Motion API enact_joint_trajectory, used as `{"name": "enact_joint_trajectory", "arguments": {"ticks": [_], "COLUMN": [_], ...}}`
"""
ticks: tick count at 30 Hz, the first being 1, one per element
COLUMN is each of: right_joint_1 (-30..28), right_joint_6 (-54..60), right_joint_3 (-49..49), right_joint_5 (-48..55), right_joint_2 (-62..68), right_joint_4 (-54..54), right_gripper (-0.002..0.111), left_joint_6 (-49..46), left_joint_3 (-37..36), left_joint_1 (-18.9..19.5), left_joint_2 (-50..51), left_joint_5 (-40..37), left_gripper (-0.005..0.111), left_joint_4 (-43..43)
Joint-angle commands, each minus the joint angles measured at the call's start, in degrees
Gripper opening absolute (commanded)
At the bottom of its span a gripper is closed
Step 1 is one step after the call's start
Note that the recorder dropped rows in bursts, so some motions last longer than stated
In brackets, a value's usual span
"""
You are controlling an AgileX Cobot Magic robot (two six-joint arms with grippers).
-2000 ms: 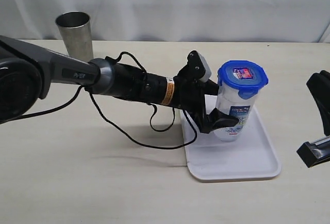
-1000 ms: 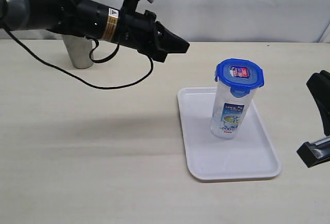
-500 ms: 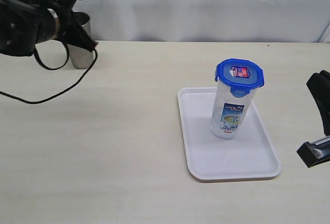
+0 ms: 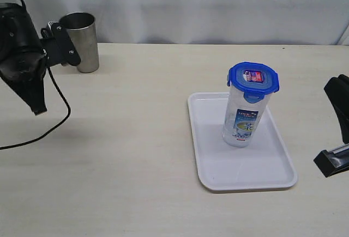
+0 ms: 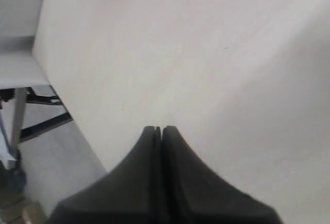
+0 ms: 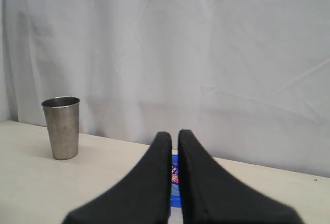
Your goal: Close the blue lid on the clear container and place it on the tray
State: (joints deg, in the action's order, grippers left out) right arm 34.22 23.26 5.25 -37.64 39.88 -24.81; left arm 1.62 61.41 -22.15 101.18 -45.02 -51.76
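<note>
Hanging at the far left of the exterior view, the left gripper [image 4: 37, 109] points down above the pale table [image 4: 125, 155], its jaws pressed together and holding nothing. The right gripper [image 6: 174, 133], at the table's far right, has its jaws likewise closed and empty. Between them, right of centre, the clear container [image 4: 242, 120] stands upright on the white tray [image 4: 218, 174], with the blue lid [image 4: 253, 77] seated on top. A steel cup [image 4: 82, 41] stands at the back left, well apart from the tray.
</note>
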Motion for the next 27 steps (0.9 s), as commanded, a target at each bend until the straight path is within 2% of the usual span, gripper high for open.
{"name": "enact_joint_trajectory", "arguments": {"ticks": [1,5,7,10,13,16,18,23,27], "right_joint_1": [-0.13,-0.13,-0.13,-0.13,-0.13,-0.13,-0.13,-0.13,-0.13], "right_joint_6": [0.31,0.31,0.31,0.31,0.31,0.31,0.31,0.31,0.31], "right_joint_3": [-0.27,-0.27,-0.27,-0.27,-0.27,-0.27,-0.27,-0.27,-0.27], "right_joint_5": [0.18,0.18,0.18,0.18,0.18,0.18,0.18,0.18,0.18], "right_joint_2": [-0.31,-0.31,-0.31,-0.31,-0.31,-0.31,-0.31,-0.31,-0.31], "right_joint_4": [0.0,0.0,0.0,0.0,0.0,0.0,0.0,0.0,0.0], "right_gripper": [0.005,0.005,0.005,0.005,0.005,0.005,0.005,0.005,0.005], "left_joint_6": [-1.62,-7.46,-15.26,-31.09,-38.34,-41.4,-40.14,-38.18,-38.18], "left_joint_3": [-0.01,-0.11,-0.11,-0.11,-0.11,-0.11,-1.33,-12.43,-20.3], "left_joint_1": [0.09,0.09,0.09,0.09,0.09,0.09,0.09,0.09,0.09], "left_joint_2": [-5.57,-13.51,-17.26,-22.85,-27.35,-31.64,-35.38,-47.95,-57.86], "left_joint_5": [4.62,14.15,17.03,17.4,15.44,13.73,15.53,30.63,37.94], "left_gripper": [0.0,0.0,0.0,0.0,0.0,0.0,0.0,0.0,0.0], "left_joint_4": [11.4,26.37,36.41,53.67,64.64,68.08,67.96,67.87,67.87]}}
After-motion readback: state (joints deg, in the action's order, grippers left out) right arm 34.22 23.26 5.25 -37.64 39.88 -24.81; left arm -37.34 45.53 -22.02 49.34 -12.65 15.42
